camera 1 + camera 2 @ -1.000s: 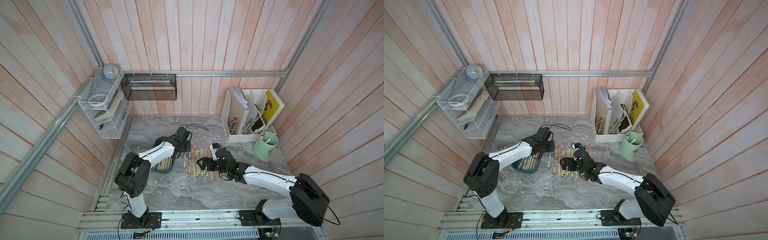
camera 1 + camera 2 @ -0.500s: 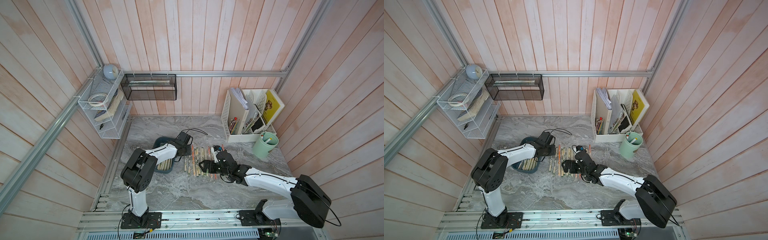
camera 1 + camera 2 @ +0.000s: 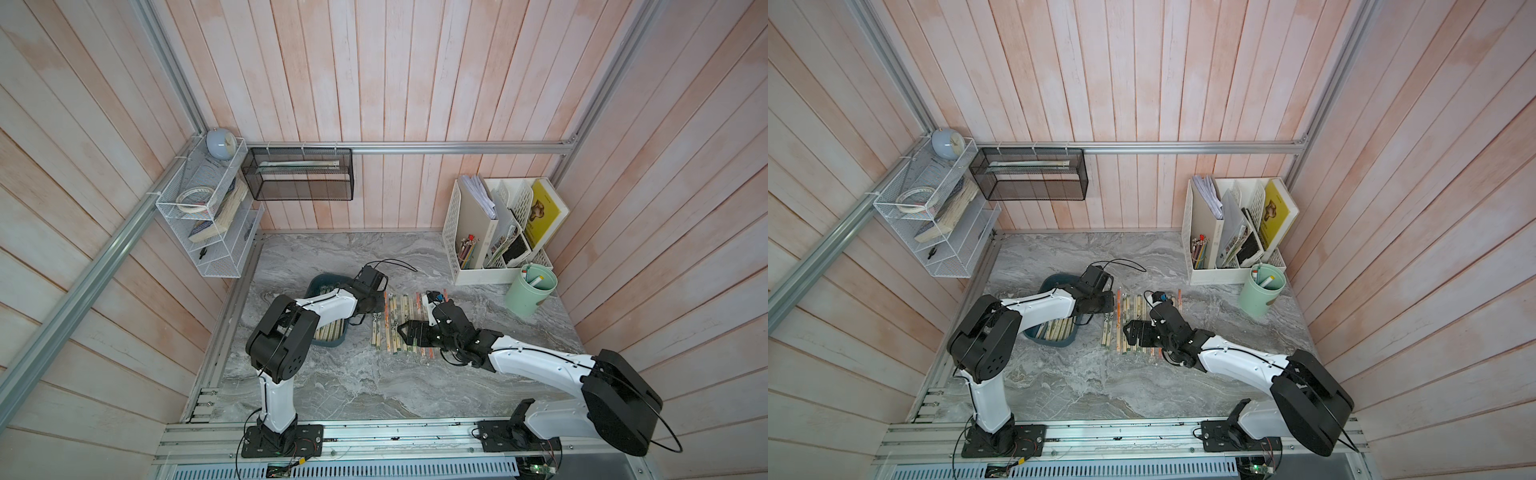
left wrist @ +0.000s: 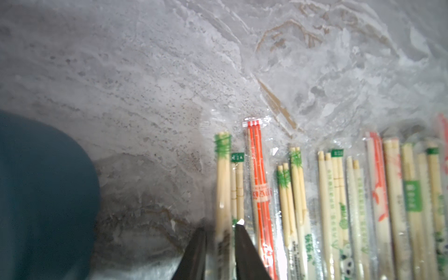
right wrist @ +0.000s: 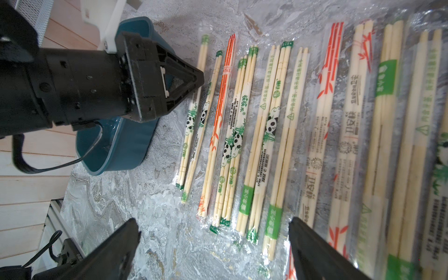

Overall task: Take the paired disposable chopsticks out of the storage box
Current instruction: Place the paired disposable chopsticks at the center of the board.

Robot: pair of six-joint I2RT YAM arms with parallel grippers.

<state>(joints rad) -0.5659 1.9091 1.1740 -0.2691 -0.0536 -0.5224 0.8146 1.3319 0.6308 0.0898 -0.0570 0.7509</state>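
Chopsticks (image 5: pixel 254 126): most are out on the bench (image 3: pixel 332 374), a row of sleeved pairs mid-bench, side by side, with long axes running from near edge to far edge. The box (image 5: pixel 126 150) sits just beside the row, toward the left edge, on the same axis.

Left gripper (image 4: pixel 220 228): tips are down at the row's left end, jaws narrow, straddling the end pair (image 4: pixel 223 169). A sliver of gap shows beside the sticks, so that pair reads as lying on the bench, not clamped.

Right gripper (image 5: pixel 213 220): jaws are wide with nothing between them, hovering over the row's near ends.

Judgement: the next pick comes from the box. It lies close by, toward the left edge from the left gripper. The left arm is nearer; the right arm would have to cross the row.

Views: both top views show chopsticks inside the box, at its near end. The right wrist view shows only a bare part of the box's inside, and the left wrist view only its outer corner. The jaw gap is legible only in the left wrist view.
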